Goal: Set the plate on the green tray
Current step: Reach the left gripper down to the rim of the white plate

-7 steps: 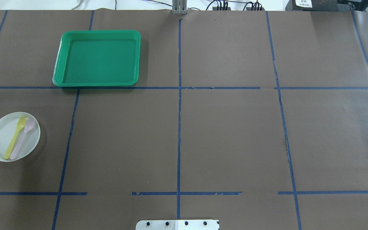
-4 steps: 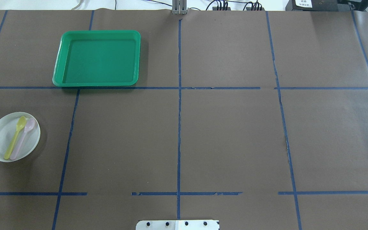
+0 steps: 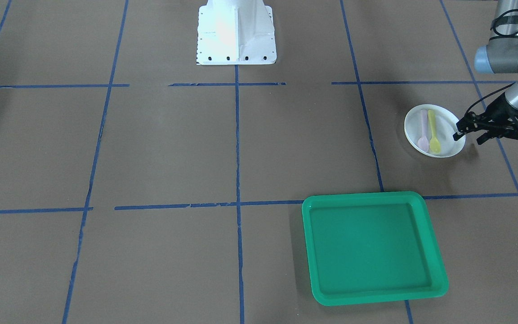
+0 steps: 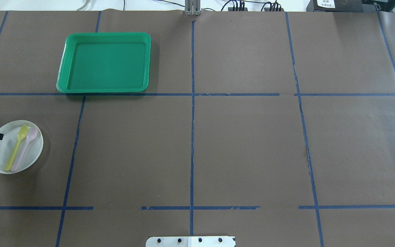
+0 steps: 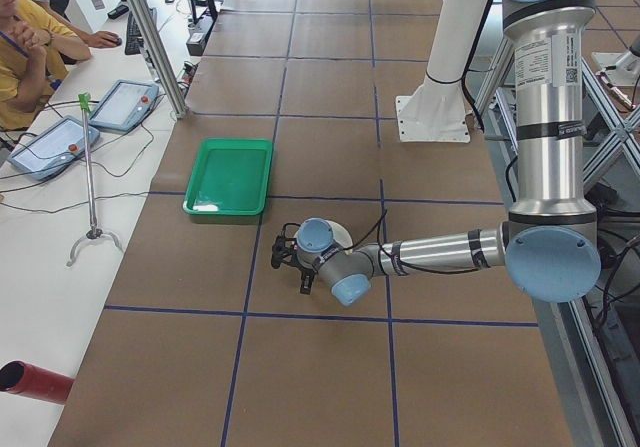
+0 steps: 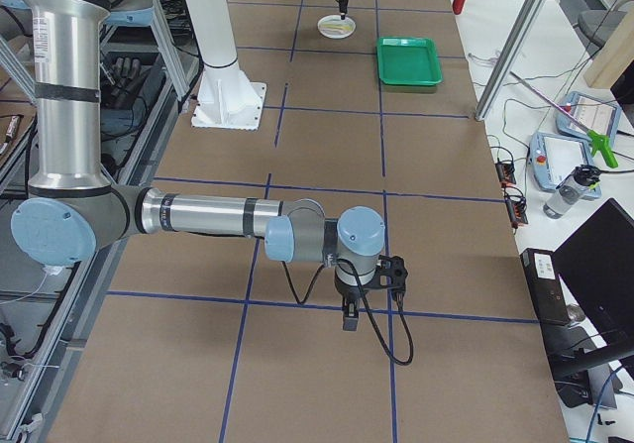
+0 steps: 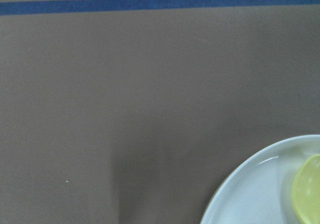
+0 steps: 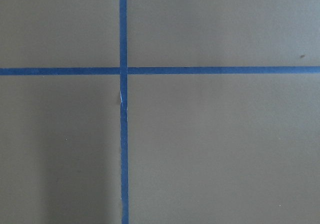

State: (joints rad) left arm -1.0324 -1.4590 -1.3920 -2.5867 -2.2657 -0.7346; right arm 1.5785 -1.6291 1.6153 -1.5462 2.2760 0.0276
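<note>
Black and thin, the 2 fingers (image 3: 460,130) of the left gripper (image 3: 468,137) are spread wide apart and hold nothing. They point down at the counter (image 4: 245,147). 1 finger tip is over the outer rim of the plate (image 3: 448,126), and the other is out past the rim, over bare counter. I cannot tell if the tip touches the rim.

The plate is small, round and white. It lies flat on the counter, near the robot's left end. 2 spoons lie on it side by side, a yellow spoon (image 3: 433,130) and a pink spoon (image 3: 423,128). The green tray (image 3: 371,247) lies well apart from the plate, farther from the robot, and has nothing in it.

The left arm (image 5: 430,252) reaches out low and flat over the counter, and its wrist bends down to the gripper. A label (image 5: 565,62) is on its upright silver tube, but the words are too small to read.

The right gripper (image 6: 349,316) hangs down over the counter far away at the other end, above a cross of blue tape (image 8: 122,134). Its fingers are wide apart. The right arm (image 6: 198,213) lies out level too.
</note>
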